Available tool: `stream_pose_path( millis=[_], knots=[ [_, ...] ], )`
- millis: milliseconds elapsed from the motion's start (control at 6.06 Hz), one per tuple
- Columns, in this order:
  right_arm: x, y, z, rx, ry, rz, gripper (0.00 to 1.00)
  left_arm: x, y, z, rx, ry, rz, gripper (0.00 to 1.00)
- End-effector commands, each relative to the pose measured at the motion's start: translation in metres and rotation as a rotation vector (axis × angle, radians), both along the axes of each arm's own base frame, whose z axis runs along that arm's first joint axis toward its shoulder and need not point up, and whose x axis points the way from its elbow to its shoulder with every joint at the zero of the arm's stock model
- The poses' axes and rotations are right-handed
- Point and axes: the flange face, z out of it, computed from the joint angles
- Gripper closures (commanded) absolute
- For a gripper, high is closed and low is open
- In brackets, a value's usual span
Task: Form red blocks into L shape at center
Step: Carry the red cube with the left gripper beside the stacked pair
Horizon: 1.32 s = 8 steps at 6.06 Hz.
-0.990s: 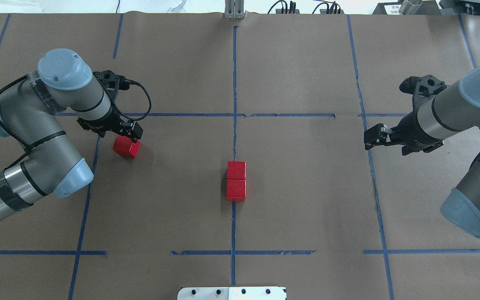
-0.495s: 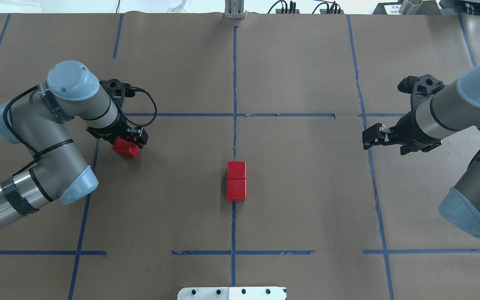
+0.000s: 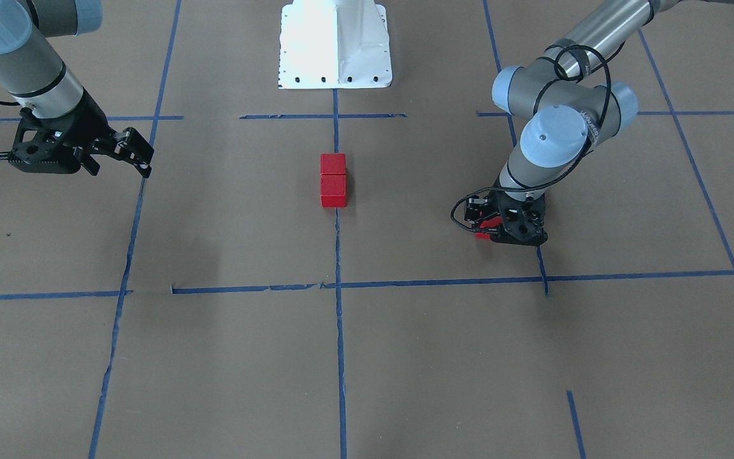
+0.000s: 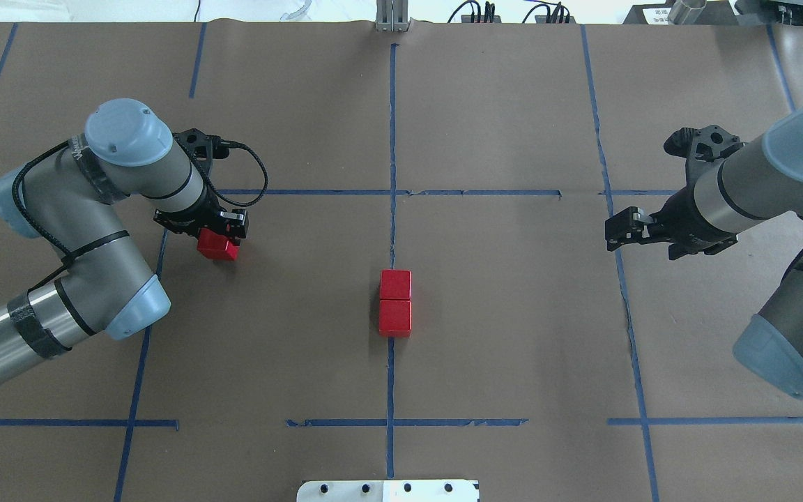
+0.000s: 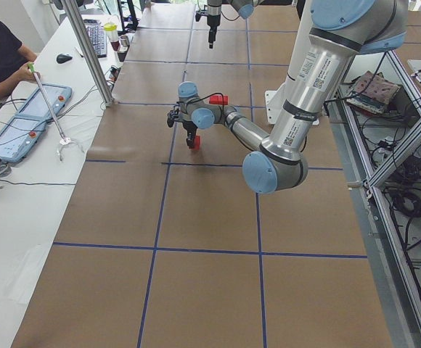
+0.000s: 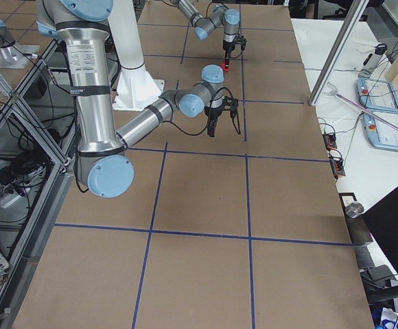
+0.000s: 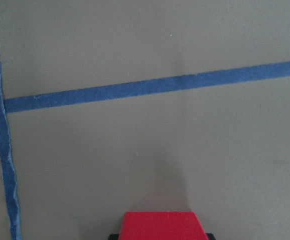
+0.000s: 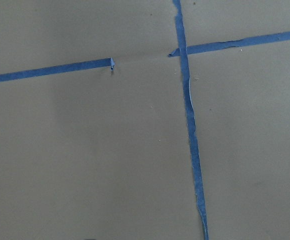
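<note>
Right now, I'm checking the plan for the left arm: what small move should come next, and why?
Probably lift the third red block slightly and begin carrying it toward the center pair. The left gripper looks shut on it, far to the side, while the pair already sits touching in a line on the blue tape line; a block beside one end would make the L.

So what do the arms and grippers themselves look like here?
The left arm and right arm are silver-grey tubes with pale blue joint caps and black bands. The left gripper and right gripper are black openwork frames. A black cable loops beside the left wrist.
</note>
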Motion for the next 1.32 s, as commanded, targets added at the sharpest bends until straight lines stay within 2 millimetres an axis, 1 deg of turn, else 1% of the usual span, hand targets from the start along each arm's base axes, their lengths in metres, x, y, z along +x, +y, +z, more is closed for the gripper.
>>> stream_pose_path(
  millis=[0,165,330,495,660,825,1155],
  knots=[
    [0.000,0.000,-0.002,0.003,-0.003,0.000,0.00,0.010,0.007,-0.066,-0.255,0.072,-0.300,1.00],
    [0.000,0.000,-0.001,0.001,-0.002,0.001,0.00,0.032,0.030,-0.096,-0.407,0.093,-0.452,1.00],
    [0.000,0.000,-0.001,0.001,-0.002,0.001,0.00,0.064,0.055,-0.123,-0.557,0.081,-0.664,1.00],
    [0.000,0.000,-0.001,0.000,-0.002,0.002,0.00,0.082,0.071,-0.143,-0.671,0.058,-0.756,1.00],
    [0.000,0.001,-0.002,0.000,-0.003,0.003,0.00,0.098,0.086,-0.150,-0.816,0.053,-0.870,1.00],
    [0.000,0.000,-0.001,-0.002,-0.003,0.004,0.00,0.101,0.086,-0.135,-0.927,0.045,-1.016,1.00],
    [0.000,0.001,-0.002,-0.001,-0.004,0.004,0.00,0.106,0.087,-0.134,-1.016,0.022,-1.098,1.00]
  ],
)
